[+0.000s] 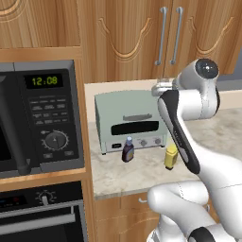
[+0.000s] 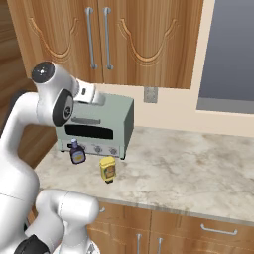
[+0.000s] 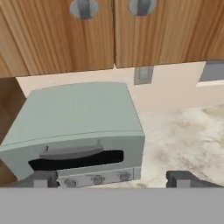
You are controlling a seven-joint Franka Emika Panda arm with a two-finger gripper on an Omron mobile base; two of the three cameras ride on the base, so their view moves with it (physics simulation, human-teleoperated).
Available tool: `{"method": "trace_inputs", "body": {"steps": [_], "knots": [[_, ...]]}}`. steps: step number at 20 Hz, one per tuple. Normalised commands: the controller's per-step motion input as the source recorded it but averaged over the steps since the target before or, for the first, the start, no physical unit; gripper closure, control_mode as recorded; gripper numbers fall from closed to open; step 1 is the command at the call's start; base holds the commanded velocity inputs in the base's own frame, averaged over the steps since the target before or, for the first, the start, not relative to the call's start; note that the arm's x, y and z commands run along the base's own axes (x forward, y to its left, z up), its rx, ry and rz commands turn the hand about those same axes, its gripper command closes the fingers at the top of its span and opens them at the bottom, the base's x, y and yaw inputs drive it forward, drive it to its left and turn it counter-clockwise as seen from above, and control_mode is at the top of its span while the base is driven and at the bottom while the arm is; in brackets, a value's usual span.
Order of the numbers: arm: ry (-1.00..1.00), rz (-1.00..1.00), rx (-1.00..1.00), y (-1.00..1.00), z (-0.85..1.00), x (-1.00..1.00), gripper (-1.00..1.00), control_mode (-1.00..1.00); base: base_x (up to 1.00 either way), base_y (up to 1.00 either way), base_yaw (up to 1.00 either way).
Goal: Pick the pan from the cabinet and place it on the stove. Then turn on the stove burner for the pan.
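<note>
Left base view first: the one piece of writing on show is the green "12:08" on the microwave (image 1: 40,118), built into the wood column left of the toaster oven (image 1: 132,122). That pale green toaster oven is our landmark, sitting at the back of the marble counter (image 1: 142,175). Just in front of it stand a small purple bottle (image 1: 128,150) and, to the right, a yellow bottle (image 1: 171,156) – their labels too small to read. Below the microwave, a black built-in oven (image 1: 42,212). Above the toaster oven hangs the cabinet (image 1: 142,38): warm brown wood, arch carving, two long silver bar handles side by side, both doors shut.

Right base view now – the same toaster oven (image 2: 99,126) from the other side, the purple bottle (image 2: 76,152) and yellow bottle (image 2: 107,169) in front of it, the cabinet (image 2: 139,39) closed overhead. This angle adds a grey outlet plate (image 2: 150,94) on the wall right of the toaster oven, a window (image 2: 228,54) further right, and a long bare run of counter (image 2: 188,168).

Hand view: the hand (image 3: 112,178) hovers in front of the toaster oven (image 3: 78,131), looking down on its top, its dark door slot and three small knobs. Its two dark fingertips (image 3: 41,178) stand spread wide with nothing between them – released, gripping nothing. The cabinet (image 3: 87,35) doors meet above, handle ends just showing, the outlet plate (image 3: 143,74) below them.
</note>
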Motion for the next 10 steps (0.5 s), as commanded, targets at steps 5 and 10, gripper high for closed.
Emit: {"method": "trace_inputs", "body": {"steps": [5, 10], "knots": [[-0.35, -0.05, 0.0, -0.13, 0.68, 0.09, -1.0, -1.0, 0.0, 0.0, 0.0], [-0.43, 0.0, 0.0, -0.11, 0.77, 0.0, -1.0, -1.0, 0.0, 0.0, 0.0]]}}
